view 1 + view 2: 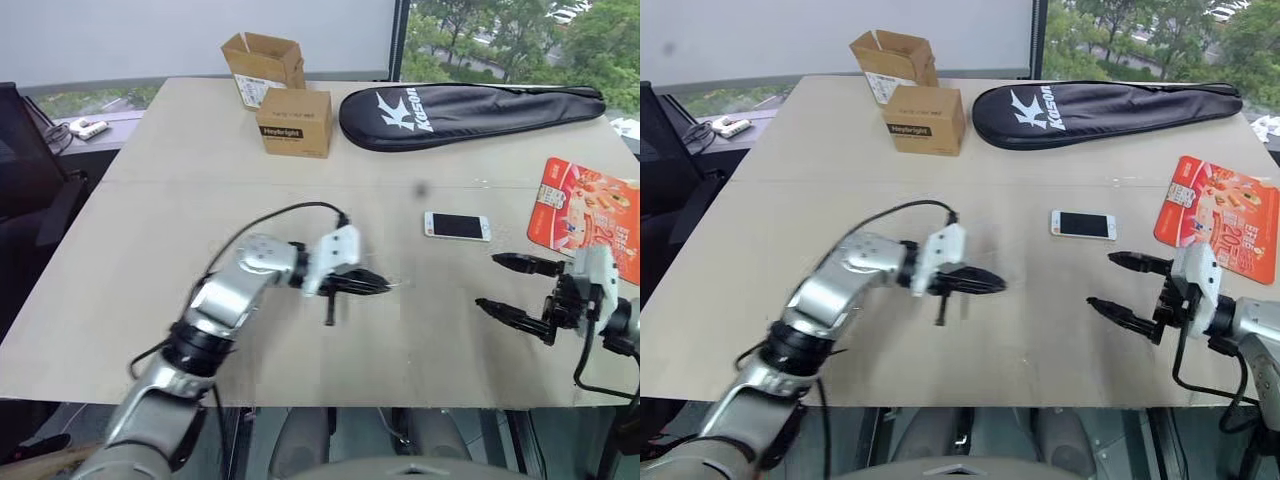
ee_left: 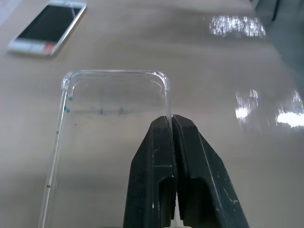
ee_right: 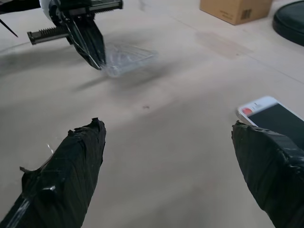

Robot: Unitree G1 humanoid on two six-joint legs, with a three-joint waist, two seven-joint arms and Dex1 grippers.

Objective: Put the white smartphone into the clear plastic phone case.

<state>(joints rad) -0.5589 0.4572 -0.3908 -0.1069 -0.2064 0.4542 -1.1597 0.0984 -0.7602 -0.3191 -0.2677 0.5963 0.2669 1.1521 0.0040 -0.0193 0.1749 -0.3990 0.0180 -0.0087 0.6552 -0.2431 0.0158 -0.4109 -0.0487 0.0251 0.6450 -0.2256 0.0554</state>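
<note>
Pinched between the pressed-together black fingers of the left gripper [image 2: 172, 124] is one long edge of the clear plastic phone case [image 2: 114, 109], a thin transparent shell with rounded, slightly thickened corners and glossy rims. It appears to be held just above the table [image 1: 150, 250], though the faint shell is hard to make out from the head camera. One white smartphone [image 1: 457, 226] is seen lying flat on the table, screen up, a small rounded rectangle with a black glass face and white ends, well apart from the case and between the two grippers. The right gripper [image 1: 515, 288] is held with its two black, tape-wrapped fingers spread wide, nothing between them, near the phone on its side of the table. A smooth beige surface with soft reflections is presented by the tabletop. Further out, one glossy red printed flyer [image 1: 590, 215] lies beside the right arm. Two brown cardboard boxes [image 1: 280, 95] stand at the far side, one with open flaps, next to one long black fabric racket cover [image 1: 470, 112].
</note>
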